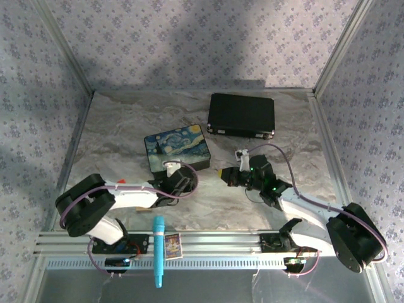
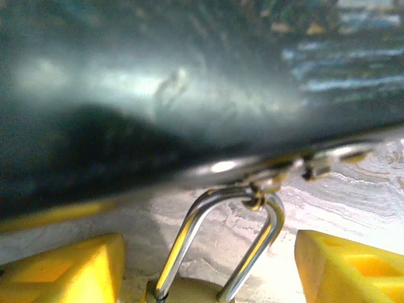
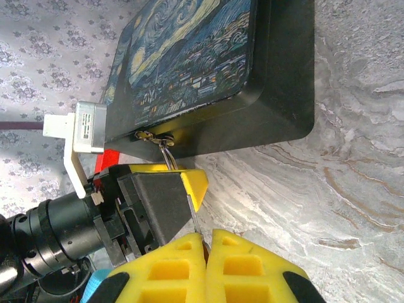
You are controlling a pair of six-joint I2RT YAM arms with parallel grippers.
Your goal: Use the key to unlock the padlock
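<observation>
The padlock [image 2: 218,243] hangs by its silver shackle from the hasp on the front of the starry-night box [image 1: 177,146]. Its brass body sits at the bottom edge of the left wrist view. My left gripper [image 2: 208,255] is open, one yellow finger [image 2: 63,271] on each side of the padlock with a gap to both. In the right wrist view the shackle [image 3: 168,158] runs down behind the left gripper's finger. My right gripper [image 3: 208,235] is shut on the key [image 3: 196,222]. The key's thin metal blade points at the left gripper's fingertip, just short of the padlock.
A shut black case [image 1: 242,115] lies behind the box at the back right. A blue pen-like tool [image 1: 158,249] and a small card [image 1: 173,245] rest on the front rail between the arm bases. Patterned walls close in the marbled table [image 1: 126,126].
</observation>
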